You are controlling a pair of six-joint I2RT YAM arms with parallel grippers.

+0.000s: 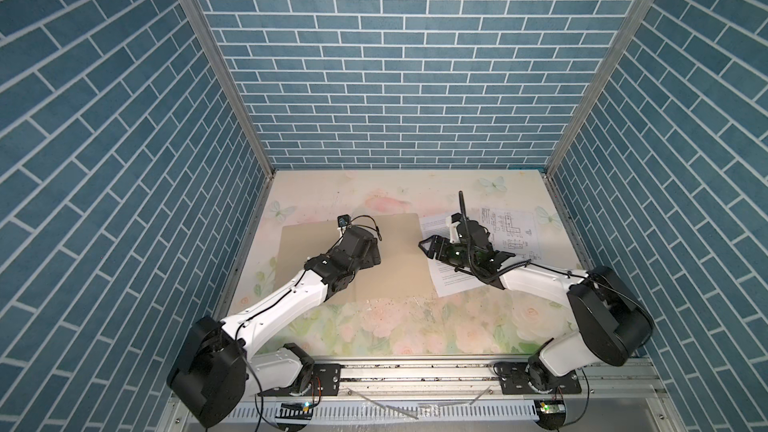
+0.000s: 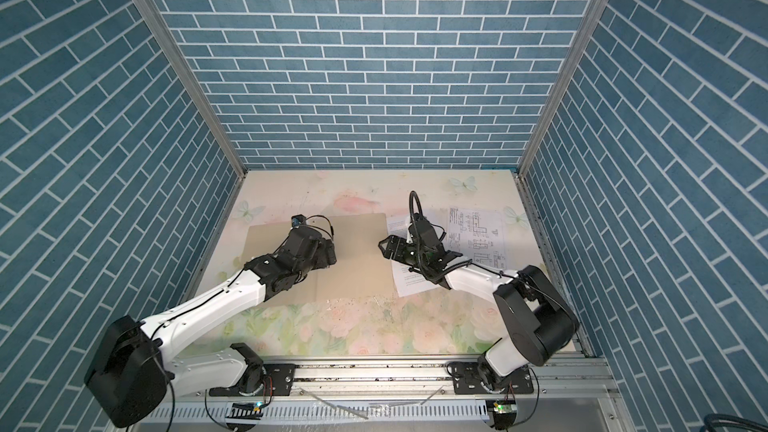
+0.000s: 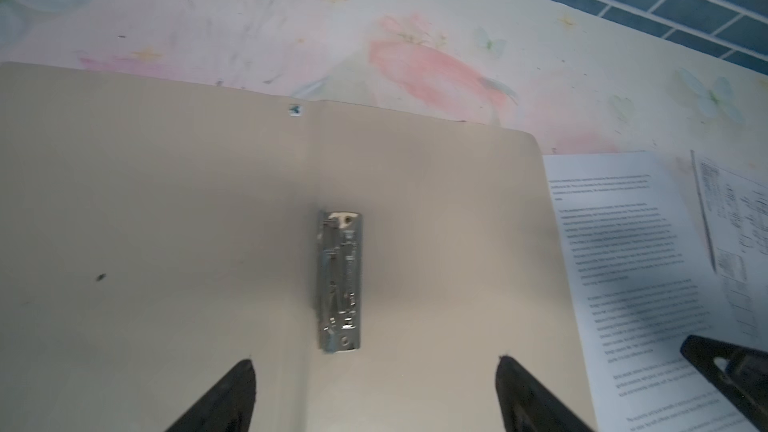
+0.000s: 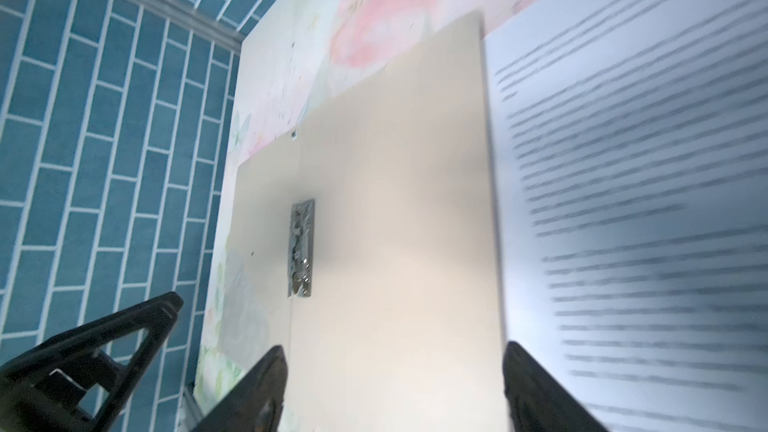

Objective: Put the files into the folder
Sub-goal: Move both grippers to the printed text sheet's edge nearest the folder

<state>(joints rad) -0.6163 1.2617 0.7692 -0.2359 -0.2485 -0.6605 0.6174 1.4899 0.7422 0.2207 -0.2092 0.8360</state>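
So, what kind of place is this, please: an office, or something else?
Probably a robot test cell, not a real office. Blue brick-patterned walls in aluminium framing enclose a floral-printed tabletop. Two white-and-black arms are bolted to a front rail, above an open tan cardboard folder and white printed sheets.

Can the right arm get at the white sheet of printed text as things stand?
Probably yes. The right gripper, jaws open and empty, hovers at the white sheet of printed text, which lies flat beside the open tan cardboard folder; nothing on top.
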